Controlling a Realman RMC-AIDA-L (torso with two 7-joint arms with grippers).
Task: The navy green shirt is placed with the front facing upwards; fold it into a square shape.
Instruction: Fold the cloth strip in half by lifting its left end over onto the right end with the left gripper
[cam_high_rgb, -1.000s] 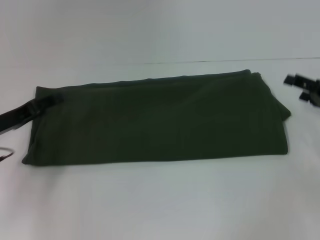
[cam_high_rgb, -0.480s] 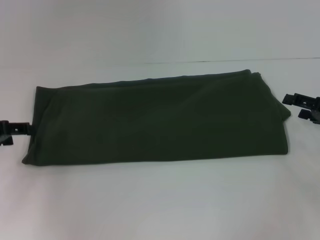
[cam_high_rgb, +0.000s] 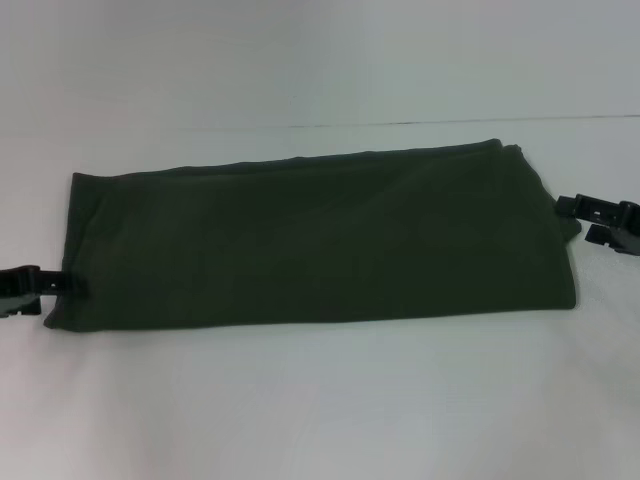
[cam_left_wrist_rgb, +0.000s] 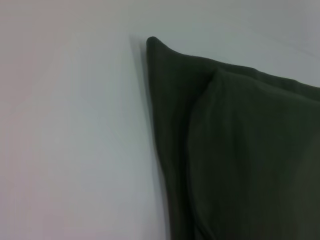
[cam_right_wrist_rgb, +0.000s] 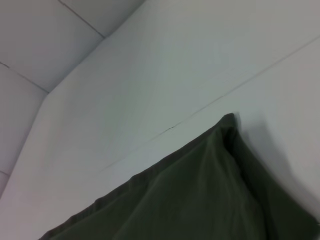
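Note:
The navy green shirt (cam_high_rgb: 320, 240) lies on the white table as a long flat band, plain green side up, with no lettering showing. My left gripper (cam_high_rgb: 48, 290) sits low at the band's left end, near its front corner, open, with the tips at the cloth edge. At the band's right end my right gripper (cam_high_rgb: 582, 221) stands open, its two fingers apart just beside the folded edge. In the left wrist view a layered corner of the shirt (cam_left_wrist_rgb: 240, 150) shows. A corner of the shirt (cam_right_wrist_rgb: 210, 185) shows in the lower part of the right wrist view. Neither wrist view shows any fingers.
The white table (cam_high_rgb: 320, 400) stretches in front of the shirt and behind it. A thin seam line (cam_high_rgb: 420, 123) runs across the table just behind the shirt's back edge.
My left gripper left the shirt's back left corner and moved down to its front left edge. My right gripper came down and inward to the shirt's right edge. The shirt has not moved.

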